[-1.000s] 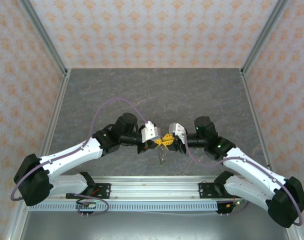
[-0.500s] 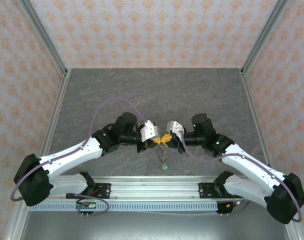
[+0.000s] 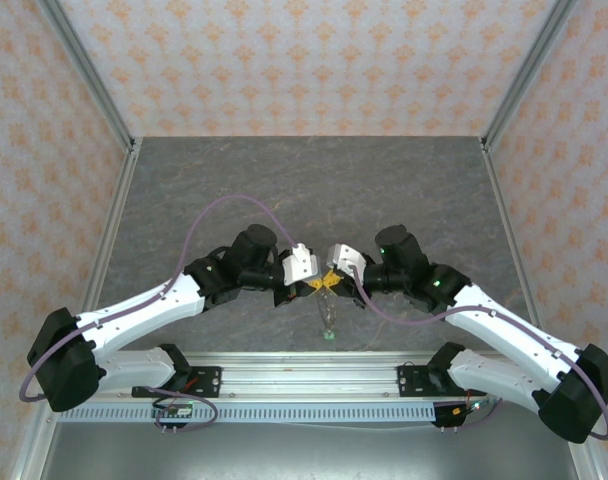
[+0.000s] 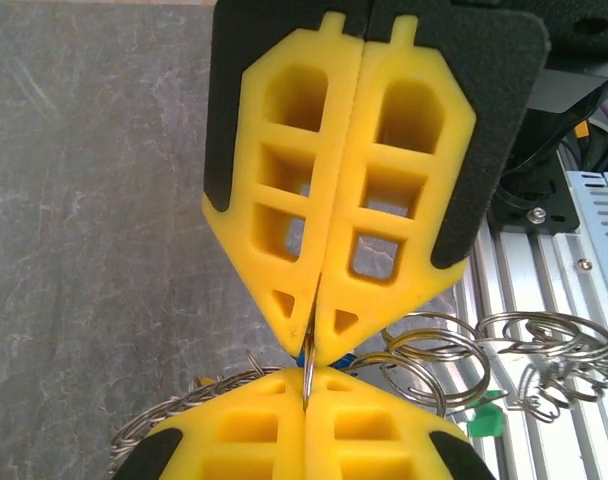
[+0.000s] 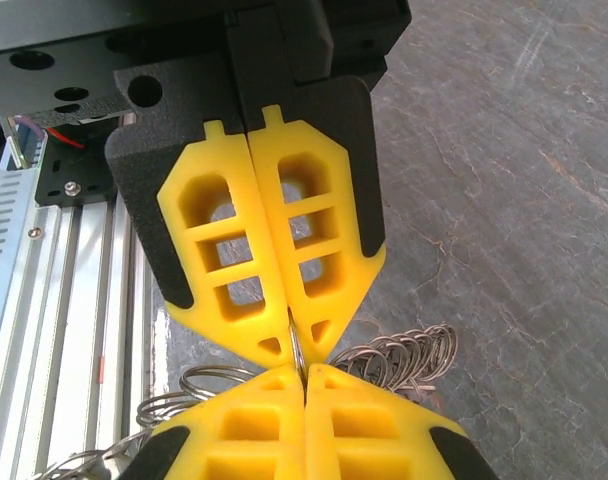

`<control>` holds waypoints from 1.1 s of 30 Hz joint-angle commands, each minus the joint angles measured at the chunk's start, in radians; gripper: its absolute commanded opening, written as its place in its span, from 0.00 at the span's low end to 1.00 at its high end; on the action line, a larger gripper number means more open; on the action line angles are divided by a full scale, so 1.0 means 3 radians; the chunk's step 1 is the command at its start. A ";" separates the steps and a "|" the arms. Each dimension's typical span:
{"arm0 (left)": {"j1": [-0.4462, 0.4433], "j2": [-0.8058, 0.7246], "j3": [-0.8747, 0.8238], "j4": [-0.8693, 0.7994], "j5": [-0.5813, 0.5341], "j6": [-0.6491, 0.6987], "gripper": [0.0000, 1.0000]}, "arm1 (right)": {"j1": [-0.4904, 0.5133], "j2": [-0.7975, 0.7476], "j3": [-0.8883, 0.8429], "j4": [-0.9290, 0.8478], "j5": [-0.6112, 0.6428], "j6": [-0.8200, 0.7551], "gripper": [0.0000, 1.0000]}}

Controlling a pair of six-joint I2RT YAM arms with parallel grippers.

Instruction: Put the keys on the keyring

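The two arms are brought together over the near middle of the grey table (image 3: 284, 190), just beyond the aluminium rail (image 3: 304, 375) at its near edge. The left gripper (image 4: 310, 345) and the right gripper (image 5: 296, 345) are set tip to tip, almost touching.

In the left wrist view, the left gripper's yellow fingers (image 4: 284, 200) are seen pressed together along their whole length, and a thin strand of metal wire is pinched at their very tips. The same is seen in the right wrist view: the right gripper's fingers (image 5: 324, 230) are fully closed, and the same thin wire is nipped between their tips. The wire belongs to the keyring (image 5: 409, 352), which is thus held by both grippers at one spot and lifted off the table. Its many small metal loops are bunched to either side of the grip.

From the meeting point a slim string of metal loops is seen hanging toward the near side in the top view, with a green tag (image 4: 484, 420) at its lower end. Single keys cannot be made out, nor can it be told whether they are threaded on the ring.
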 commanded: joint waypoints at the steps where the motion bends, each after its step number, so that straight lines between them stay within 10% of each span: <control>1: -0.0010 -0.0006 0.0049 -0.0038 -0.0081 0.0040 0.00 | 0.0049 -0.0079 0.0147 0.0117 -0.0061 -0.0037 0.00; 33: 0.0008 -0.0159 -0.0179 0.0564 0.0200 -0.0243 0.00 | -0.0045 -0.0287 -0.0676 0.1333 -0.0253 0.0537 0.14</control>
